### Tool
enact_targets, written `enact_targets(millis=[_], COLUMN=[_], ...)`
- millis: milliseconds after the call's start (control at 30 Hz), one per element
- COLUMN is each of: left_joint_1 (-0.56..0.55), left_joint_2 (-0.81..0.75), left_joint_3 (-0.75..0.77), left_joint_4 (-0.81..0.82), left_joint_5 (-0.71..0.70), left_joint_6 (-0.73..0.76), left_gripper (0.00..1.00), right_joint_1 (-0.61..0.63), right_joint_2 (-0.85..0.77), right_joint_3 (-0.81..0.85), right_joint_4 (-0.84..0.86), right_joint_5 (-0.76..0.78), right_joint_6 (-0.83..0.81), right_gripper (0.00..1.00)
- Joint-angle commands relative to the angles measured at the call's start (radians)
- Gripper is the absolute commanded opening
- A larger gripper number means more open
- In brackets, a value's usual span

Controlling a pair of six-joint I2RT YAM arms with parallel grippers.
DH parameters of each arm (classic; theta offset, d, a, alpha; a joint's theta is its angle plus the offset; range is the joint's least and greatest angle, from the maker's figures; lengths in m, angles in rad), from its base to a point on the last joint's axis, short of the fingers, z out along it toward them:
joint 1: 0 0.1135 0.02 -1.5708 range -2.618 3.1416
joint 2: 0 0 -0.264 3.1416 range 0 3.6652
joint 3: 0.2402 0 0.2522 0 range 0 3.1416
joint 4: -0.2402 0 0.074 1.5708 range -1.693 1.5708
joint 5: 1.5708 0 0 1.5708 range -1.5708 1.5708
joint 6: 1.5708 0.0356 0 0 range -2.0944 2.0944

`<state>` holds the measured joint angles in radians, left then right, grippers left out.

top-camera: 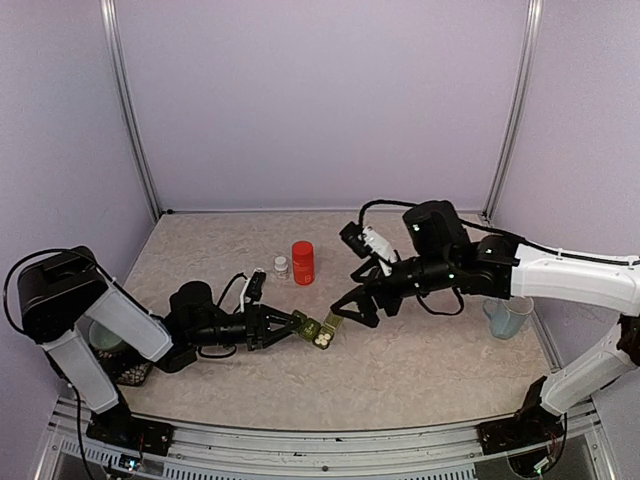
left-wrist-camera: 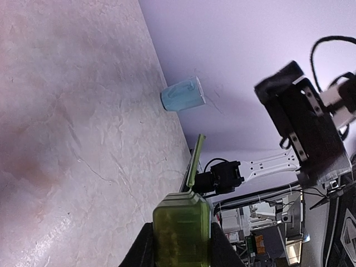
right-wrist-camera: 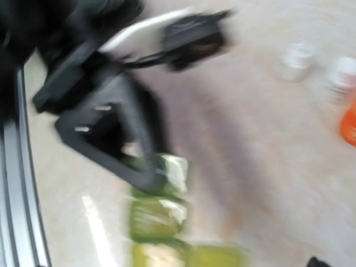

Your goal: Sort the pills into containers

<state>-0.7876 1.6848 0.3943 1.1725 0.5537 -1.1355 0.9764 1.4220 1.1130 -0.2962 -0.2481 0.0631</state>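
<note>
Top external view showed the containers [top-camera: 318, 332] held up above the bench [top-camera: 420, 370]. One end was clamped in the left jaws, which were nearly closed on it, and white pills [top-camera: 323, 341] were visible in one compartment. The right jaws hung just beside the containers' far end. They were spread, though the right wrist view was smeared. Filling looked to be under way. Next, the right arm would probably have to fetch another pill, perhaps from the red bottle [top-camera: 303, 262] or the small white bottle [top-camera: 281, 266]. The left wrist view showed plainly a lid [left-wrist-camera: 196, 161] standing upright.
</note>
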Motion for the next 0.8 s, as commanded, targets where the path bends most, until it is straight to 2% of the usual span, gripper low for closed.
enact_targets(millis=[0, 100, 200, 533, 767], left_joint_1=[-0.013, -0.027, -0.042, -0.053, -0.056], left_joint_2=[-0.050, -0.072, -0.087, -0.099, -0.104], left_joint_3=[-0.002, 0.011, 0.021, 0.034, 0.042], left_joint_4=[-0.004, -0.033, -0.050, -0.050, -0.060], left_joint_5=[0.023, 0.031, 0.028, 0.031, 0.036], left_joint_6=[0.045, 0.065, 0.079, 0.074, 0.079], left_gripper=[0.18, 0.19, 0.19, 0.19, 0.19], right_joint_1=[-0.171, -0.261, -0.297, -0.288, -0.270], right_joint_2=[-0.133, -0.169, -0.151, 0.022, 0.066], right_joint_3=[-0.188, -0.266, -0.299, -0.334, -0.312], right_joint_4=[0.208, 0.244, 0.254, 0.367, 0.404], right_joint_5=[-0.204, -0.176, -0.148, -0.287, -0.351], right_joint_6=[0.215, 0.288, 0.303, 0.321, 0.315], right_gripper=[1.00, 0.95, 0.94, 0.93, 0.92])
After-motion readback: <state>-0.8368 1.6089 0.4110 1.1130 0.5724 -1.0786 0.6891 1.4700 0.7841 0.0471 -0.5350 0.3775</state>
